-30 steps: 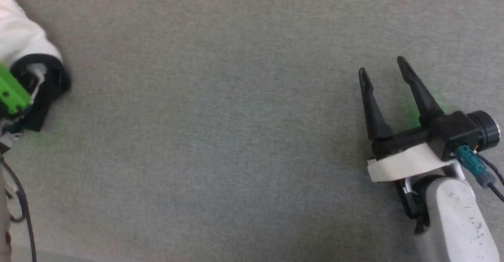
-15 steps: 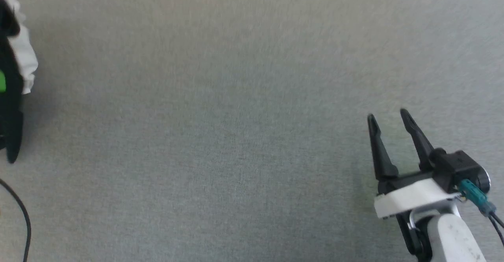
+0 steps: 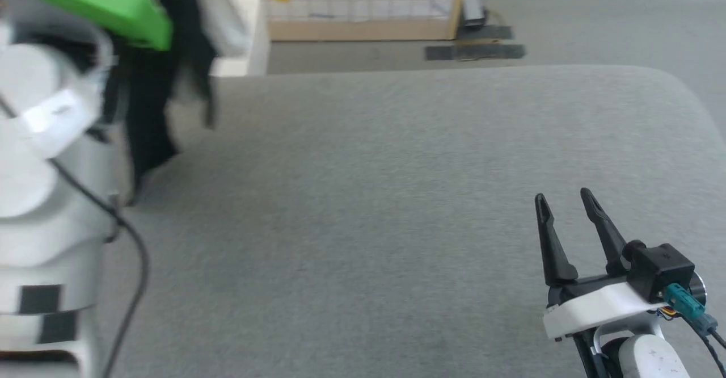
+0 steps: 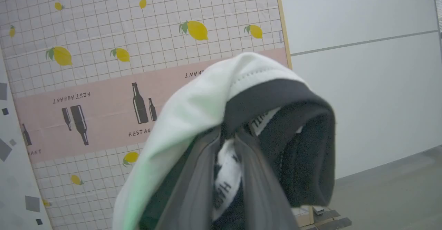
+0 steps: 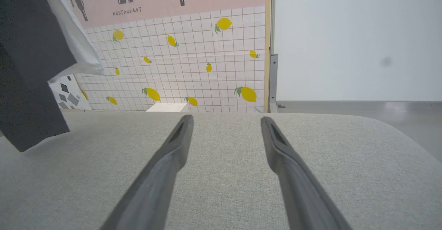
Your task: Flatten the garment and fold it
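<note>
A table (image 3: 397,208) covered in grey woven fabric is seen, with its far right corner rounded and its far edge running straight across. The surface is laid flat and smooth from near to far. At the far left, the dark hanging end of the garment (image 3: 150,117) is seen low against the fabric; whether it touches cannot be told.

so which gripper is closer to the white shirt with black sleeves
Left. The left gripper is clamped on the black-sleeved white shirt at its collar, holding it up. The right gripper is open over the grey fabric surface, apart from it.
</note>
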`<state>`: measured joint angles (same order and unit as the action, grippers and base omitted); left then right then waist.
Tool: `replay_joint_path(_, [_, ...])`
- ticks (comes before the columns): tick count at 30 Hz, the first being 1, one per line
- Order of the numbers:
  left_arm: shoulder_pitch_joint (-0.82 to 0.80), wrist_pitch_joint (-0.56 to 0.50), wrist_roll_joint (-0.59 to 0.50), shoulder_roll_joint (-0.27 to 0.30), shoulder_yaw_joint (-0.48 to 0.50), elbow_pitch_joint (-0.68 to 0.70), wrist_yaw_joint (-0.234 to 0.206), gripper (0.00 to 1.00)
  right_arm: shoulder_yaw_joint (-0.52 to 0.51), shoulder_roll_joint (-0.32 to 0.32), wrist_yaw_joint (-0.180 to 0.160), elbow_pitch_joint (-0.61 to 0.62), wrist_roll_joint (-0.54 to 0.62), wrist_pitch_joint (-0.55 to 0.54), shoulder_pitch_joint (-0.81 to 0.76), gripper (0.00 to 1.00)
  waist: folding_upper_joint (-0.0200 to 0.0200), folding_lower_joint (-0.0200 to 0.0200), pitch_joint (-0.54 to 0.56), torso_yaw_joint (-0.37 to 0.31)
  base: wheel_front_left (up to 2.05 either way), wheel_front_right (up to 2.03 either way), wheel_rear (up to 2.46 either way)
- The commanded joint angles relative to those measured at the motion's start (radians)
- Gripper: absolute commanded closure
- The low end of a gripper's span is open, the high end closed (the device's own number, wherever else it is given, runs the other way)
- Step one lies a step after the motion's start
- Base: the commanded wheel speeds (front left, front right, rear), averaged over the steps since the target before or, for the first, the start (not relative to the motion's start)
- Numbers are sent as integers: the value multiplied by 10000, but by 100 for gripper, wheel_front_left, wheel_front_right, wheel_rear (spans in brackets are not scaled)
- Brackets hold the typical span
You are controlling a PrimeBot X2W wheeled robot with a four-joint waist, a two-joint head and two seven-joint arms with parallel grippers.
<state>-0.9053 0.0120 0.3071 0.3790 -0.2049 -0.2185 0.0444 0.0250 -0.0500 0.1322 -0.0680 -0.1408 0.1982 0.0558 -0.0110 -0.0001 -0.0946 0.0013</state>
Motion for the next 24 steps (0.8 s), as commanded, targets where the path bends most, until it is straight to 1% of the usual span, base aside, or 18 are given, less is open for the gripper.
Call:
replay_joint_path(1, [-157, -45, 215, -348, -191, 32, 54, 100, 10, -4, -15, 63, -60, -24, -133, 0, 110, 1, 556, -1224, 0, 0, 0])
replay_joint_path(4, [-29, -303, 316, -890, -679, -93, 108, 100, 42, -3, -15, 127, -105, -48, -147, 0, 110, 1, 439, -1549, 0, 0, 0])
replay_joint_path(6, [244, -710, 355, -1123, -1068, -360, 172, 100, 97, -3, -15, 151, -144, -60, -146, 0, 110, 1, 337, -1741, 0, 0, 0])
replay_joint_path(8, [618, -1214, 495, -1347, -1408, -689, 235, 100, 114, -3, -15, 168, -176, -64, -163, 0, 110, 1, 221, -1868, 0, 0, 0])
replay_joint_path(11, [1465, -2303, 831, -1648, -2015, -1318, 381, 100, 111, -3, -15, 155, -235, -52, -179, 0, 110, 1, 48, -1973, 0, 0, 0])
replay_joint_path(17, [3163, -4626, 1770, -2046, -2990, -2443, 627, 100, 191, -3, -15, 104, -274, -40, -91, 0, 110, 1, -193, -2022, 0, 0, 0])
replay_joint_path(19, [3643, -5214, 2066, -2100, -3235, -2660, 684, 100, 249, -3, -15, 79, -268, -42, -57, 0, 110, 1, -211, -2030, 0, 0, 0])
replay_joint_path(22, [4207, -5764, 2469, -2181, -3381, -2819, 716, 100, 313, -3, -15, 46, -247, -55, -31, 0, 110, 1, -186, -2006, 0, 0, 0])
replay_joint_path(23, [4353, -5782, 2571, -2207, -3360, -2805, 704, 27, 325, -3, -15, 36, -236, -63, -39, 0, 110, 1, -154, -1985, 0, 0, 0])
replay_joint_path(24, [4450, -5689, 2625, -2229, -3308, -2754, 659, 2, 329, -3, -15, 30, -232, -68, -50, 0, 110, 1, -130, -1963, 0, 0, 0])
